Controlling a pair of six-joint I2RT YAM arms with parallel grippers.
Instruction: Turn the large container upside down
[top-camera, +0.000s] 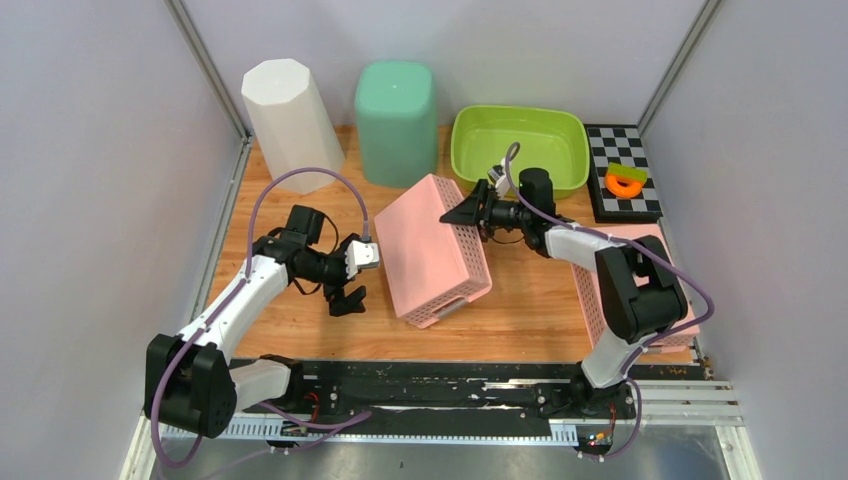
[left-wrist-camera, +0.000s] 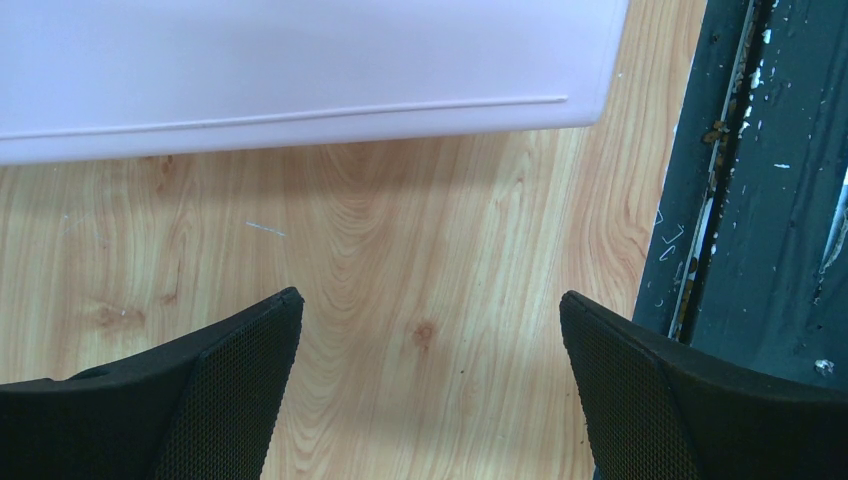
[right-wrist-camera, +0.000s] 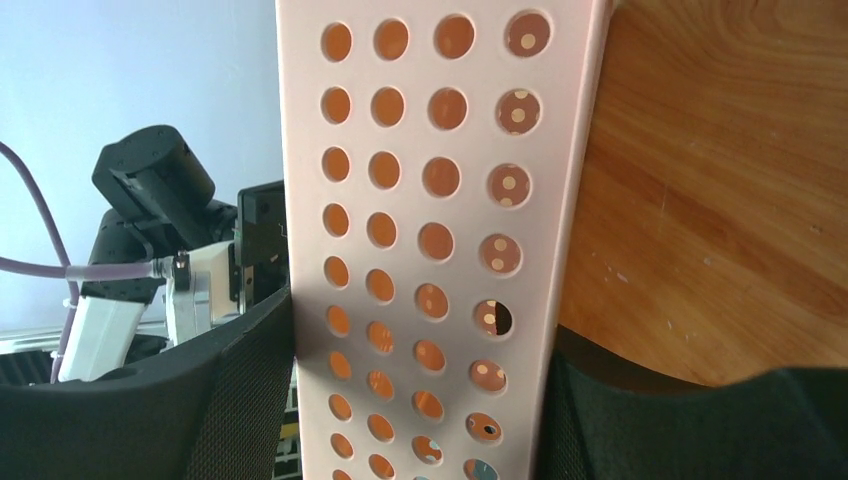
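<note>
**A:** What sits closest to the lens in the left wrist view?

**B:** The left gripper (left-wrist-camera: 430, 300). Its two black fingers are spread wide with only bare table (left-wrist-camera: 400, 250) between them, so it holds nothing. Just past the tips is the large container (left-wrist-camera: 300, 70), a smooth pink face that is near but apart, with a shadow under its edge

**A:** And the right wrist view?

**B:** The right gripper (right-wrist-camera: 420, 330) pinches the container's perforated side wall (right-wrist-camera: 440, 150), one finger on the base and one at the rim, and the wall runs away from the camera between them

**A:** From above, how far along does it look?

**B:** Mostly done, I judge. The container lies about the middle of the table with its smooth base facing up and the holed wall showing on the right, so the opening looks turned downward. It seems tilted, though. The right gripper holds the right side up at the container's far right corner, and the left side is low. The left gripper hovers just beside that left side, not touching

**A:** So what is left?

**B:** Lowering the raised side until the rim rests flat, then letting go, as I read it
</note>
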